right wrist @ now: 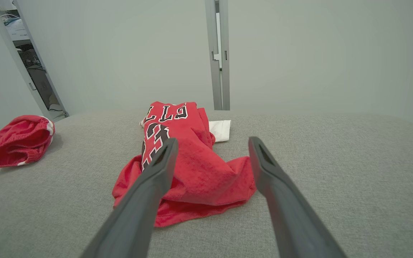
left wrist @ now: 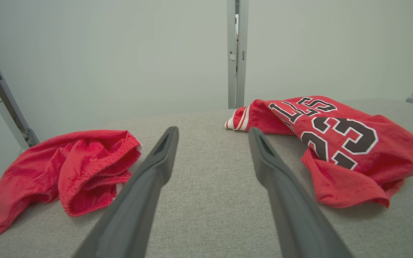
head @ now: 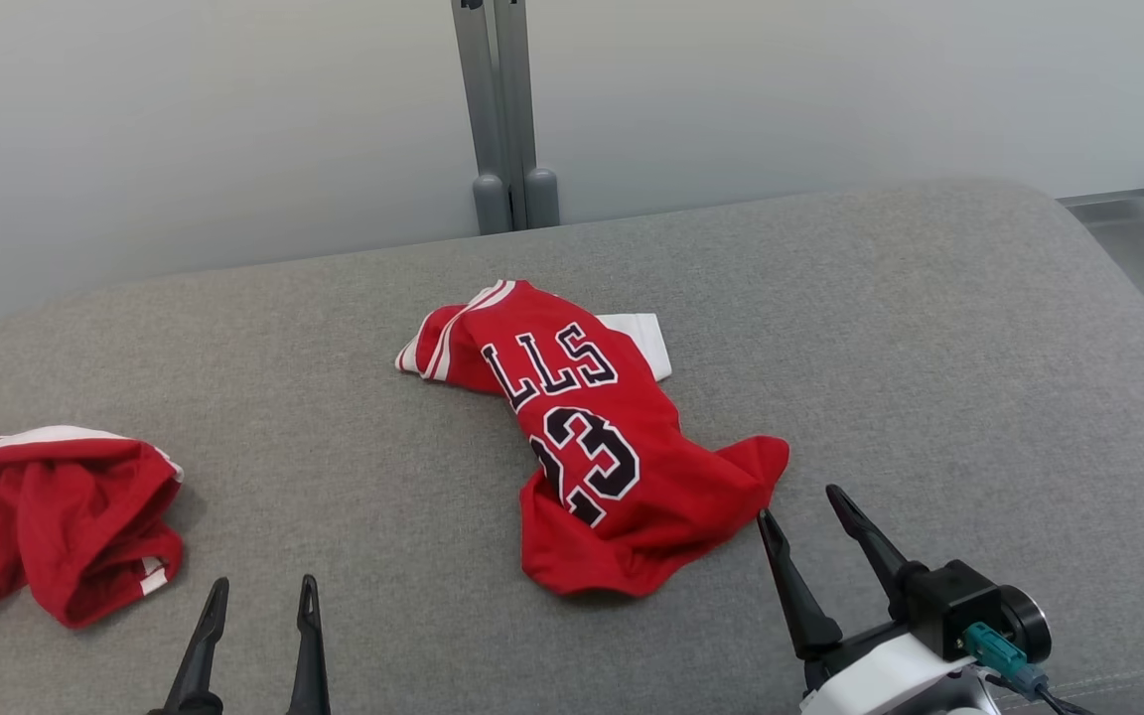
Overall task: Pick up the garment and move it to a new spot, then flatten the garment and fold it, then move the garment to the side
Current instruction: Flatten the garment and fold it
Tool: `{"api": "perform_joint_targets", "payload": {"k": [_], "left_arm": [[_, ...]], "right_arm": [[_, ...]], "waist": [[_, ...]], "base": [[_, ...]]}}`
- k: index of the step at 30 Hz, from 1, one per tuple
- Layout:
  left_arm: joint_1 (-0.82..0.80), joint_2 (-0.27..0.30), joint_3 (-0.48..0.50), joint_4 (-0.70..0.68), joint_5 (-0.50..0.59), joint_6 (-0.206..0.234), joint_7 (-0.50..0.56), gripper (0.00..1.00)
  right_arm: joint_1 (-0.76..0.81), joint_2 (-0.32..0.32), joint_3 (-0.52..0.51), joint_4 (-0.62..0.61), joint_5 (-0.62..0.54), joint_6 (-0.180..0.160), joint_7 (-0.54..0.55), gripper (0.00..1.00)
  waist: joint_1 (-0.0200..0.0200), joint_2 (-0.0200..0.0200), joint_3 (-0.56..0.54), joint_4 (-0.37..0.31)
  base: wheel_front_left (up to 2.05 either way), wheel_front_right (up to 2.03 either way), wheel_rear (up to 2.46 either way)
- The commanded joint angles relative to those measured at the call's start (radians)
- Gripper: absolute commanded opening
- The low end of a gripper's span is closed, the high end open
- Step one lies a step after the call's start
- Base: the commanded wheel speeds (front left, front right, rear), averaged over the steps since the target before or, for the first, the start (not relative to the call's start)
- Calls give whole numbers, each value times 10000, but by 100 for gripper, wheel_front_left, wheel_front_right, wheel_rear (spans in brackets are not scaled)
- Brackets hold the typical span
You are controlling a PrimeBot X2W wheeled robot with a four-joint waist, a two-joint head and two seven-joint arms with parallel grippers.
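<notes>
The garment (head: 592, 437) is a red jersey with black "23" and lettering, lying crumpled in the middle of the grey padded table; it is also in the left wrist view (left wrist: 339, 143) and right wrist view (right wrist: 188, 161). My right gripper (head: 798, 508) stands open just to the right of the garment's near corner, nothing between its fingers. In its own view the right gripper (right wrist: 210, 145) points at the garment's near bunched edge. My left gripper (head: 262, 594) is open near the front edge, left of the garment, and its own view (left wrist: 212, 134) faces bare table.
A second red garment (head: 46, 516) lies bunched at the table's left edge, also in the left wrist view (left wrist: 66, 172). A grey post (head: 502, 109) stands behind the table against a pale wall. The table (head: 929, 348) has bare fabric to the right.
</notes>
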Motion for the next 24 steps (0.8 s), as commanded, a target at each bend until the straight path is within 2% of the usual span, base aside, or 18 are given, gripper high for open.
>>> {"api": "perform_joint_targets", "payload": {"k": [1,9,17,24], "left_arm": [[-25,0,5,23,61,15,-4,100],[-272,0,-104,31,82,-64,-3,100],[-517,2,-347,88,30,-131,-4,100],[-970,2,-586,-3,-31,-79,-4,100]], "right_arm": [[97,-19,27,-7,3,-14,-4,100],[-57,-19,450,184,-142,-14,-4,100],[-457,-27,1575,565,-252,-14,-4,100],[-999,-170,1286,463,-363,-14,-4,100]], "waist": [[0,0,31,19],[0,0,271,229],[0,0,694,766],[0,0,1581,1186]], "base": [[0,0,0],[0,0,0],[0,0,0],[0,0,0]]}}
